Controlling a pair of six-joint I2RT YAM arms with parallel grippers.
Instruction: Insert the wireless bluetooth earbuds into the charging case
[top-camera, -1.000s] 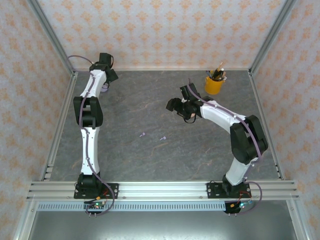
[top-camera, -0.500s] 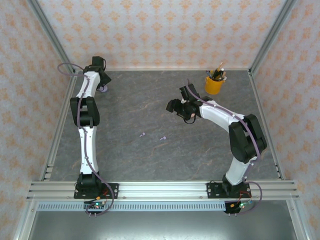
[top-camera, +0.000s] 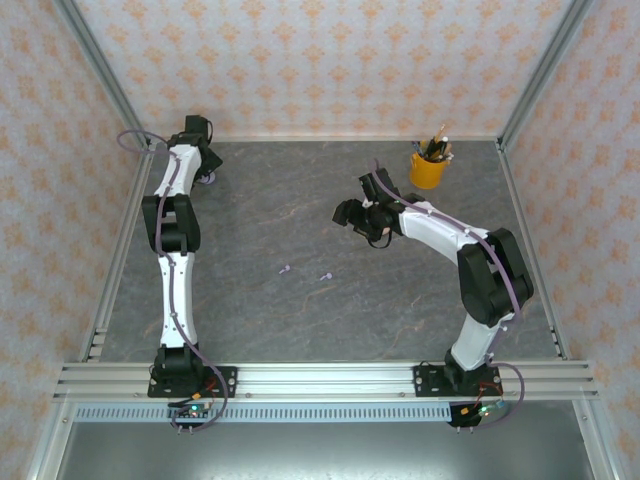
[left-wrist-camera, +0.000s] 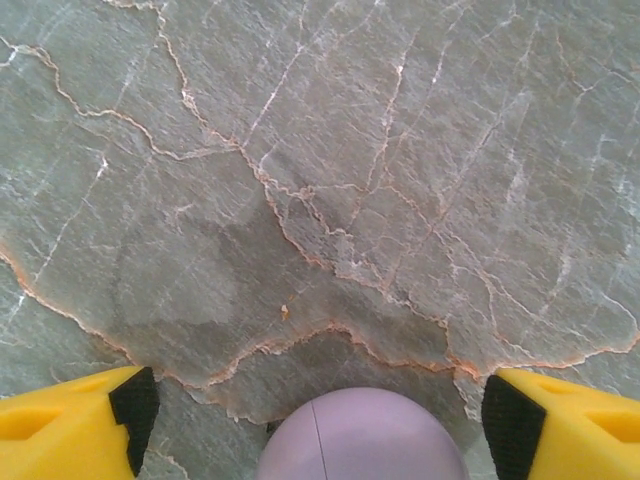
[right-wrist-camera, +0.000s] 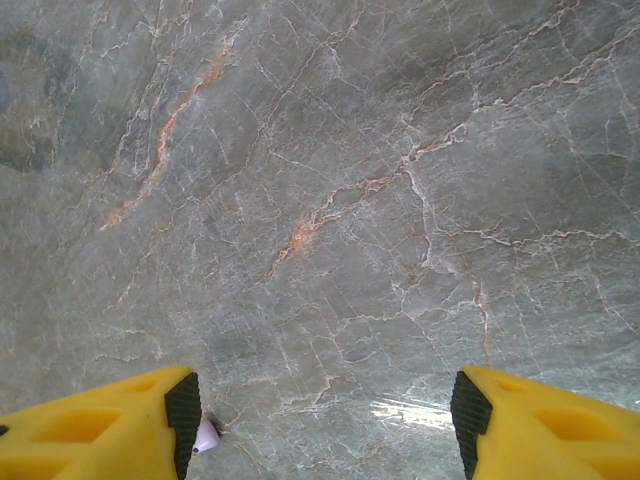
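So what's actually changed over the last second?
The left arm swung its left gripper leftward; it now sits open around the lilac case, not gripping it. Nothing was grabbed or released. The right gripper, also open, and the two loose earbuds stayed put.

Charging case (left-wrist-camera: 362, 440): lilac, domed. Left gripper (left-wrist-camera: 320, 408): yellow fingers spread wide, flanking case. Tabletop (left-wrist-camera: 330, 180): veined grey, beyond case.

You have two lilac earbuds (top-camera: 285, 269), one lilac case (left-wrist-camera: 360, 440) within your left hand (left-wrist-camera: 318, 400), and one pencil cup (top-camera: 428, 170).
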